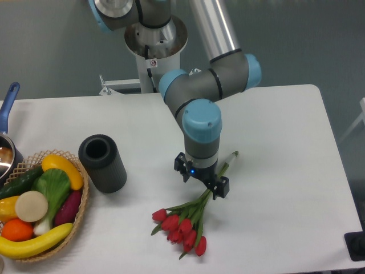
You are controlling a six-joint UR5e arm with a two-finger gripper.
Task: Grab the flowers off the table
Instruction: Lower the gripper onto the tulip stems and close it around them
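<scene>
The flowers [183, 220] are seen lying on the white counter [285, 171], their long axis running diagonally from the red buds at the lower left up to the stem ends at the upper right. The claw [201, 179] is held spread wide and empty directly over the middle of the stems, so a straight descent is judged to be needed.
</scene>
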